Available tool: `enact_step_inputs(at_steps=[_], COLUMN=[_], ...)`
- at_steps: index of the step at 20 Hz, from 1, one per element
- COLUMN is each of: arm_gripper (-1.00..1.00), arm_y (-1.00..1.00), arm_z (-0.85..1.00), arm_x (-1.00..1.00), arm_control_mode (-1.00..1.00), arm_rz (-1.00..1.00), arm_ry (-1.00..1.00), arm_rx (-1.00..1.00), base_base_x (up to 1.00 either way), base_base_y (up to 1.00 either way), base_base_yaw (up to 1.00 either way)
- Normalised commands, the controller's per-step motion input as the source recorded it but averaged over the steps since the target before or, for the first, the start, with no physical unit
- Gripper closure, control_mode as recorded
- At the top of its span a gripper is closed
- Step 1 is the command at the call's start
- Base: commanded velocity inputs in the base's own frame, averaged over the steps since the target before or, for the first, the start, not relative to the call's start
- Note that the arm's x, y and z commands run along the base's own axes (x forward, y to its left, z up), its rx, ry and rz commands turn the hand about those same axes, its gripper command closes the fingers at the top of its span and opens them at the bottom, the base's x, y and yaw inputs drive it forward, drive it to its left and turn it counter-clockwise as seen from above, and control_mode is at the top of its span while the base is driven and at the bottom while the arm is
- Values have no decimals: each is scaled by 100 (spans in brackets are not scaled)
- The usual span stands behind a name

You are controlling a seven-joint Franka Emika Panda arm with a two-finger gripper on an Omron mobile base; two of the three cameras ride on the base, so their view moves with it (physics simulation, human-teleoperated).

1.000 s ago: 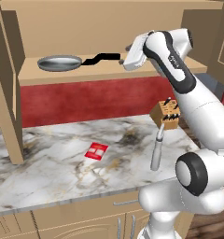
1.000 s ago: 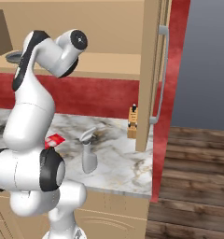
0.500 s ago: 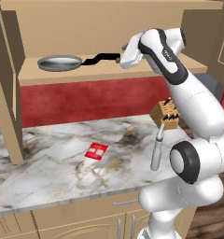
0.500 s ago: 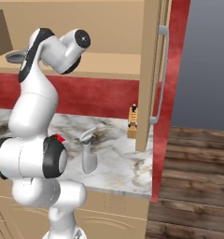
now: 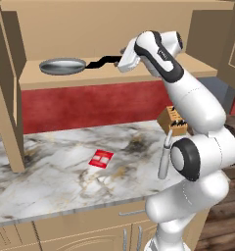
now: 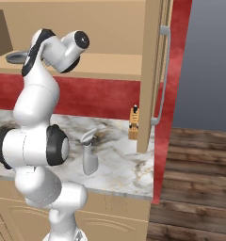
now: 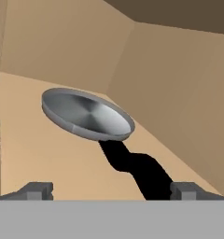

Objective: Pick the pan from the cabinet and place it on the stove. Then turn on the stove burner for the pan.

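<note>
Two rear base views; hand view close along cabinet [image 7: 62,158] shelf.

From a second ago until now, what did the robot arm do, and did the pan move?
The arm reached a little further left into the cabinet, bringing its open gripper up to the end of the pan's black handle. It has not grabbed anything. The pan stayed on the shelf in the same spot, and the red packet, spray bottle and knife block on the counter did not move.

Cabinet shelf [image 5: 153,72] bears pan [image 5: 62,66] (apparently flat).
</note>
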Motion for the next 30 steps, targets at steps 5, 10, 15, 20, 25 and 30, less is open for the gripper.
enact_step_inputs(at_steps=[5, 10, 15, 20, 25, 30], arm_gripper=[-100, -100, -100, -100, -100, -100], arm_y=[1, 0, 0, 0, 0, 1], arm_z=[-22, -27, -27, -12, -7, -13], arm_x=[38, 36, 33, 24, 22, 15], arm_control_mode=[-100, -100, -100, -100, -100, -100], arm_rz=[0, 0, 1, 1, 1, 2], arm_ry=[0, 0, 0, -4, -2, 0], arm_rx=[-1, -2, -3, -4, -4, -4], base_base_x=[0, 0, 0, 0, 0, 0], base_base_y=[0, 0, 0, 0, 0, 0], base_base_yaw=[0, 0, 0, 0, 0, 0])
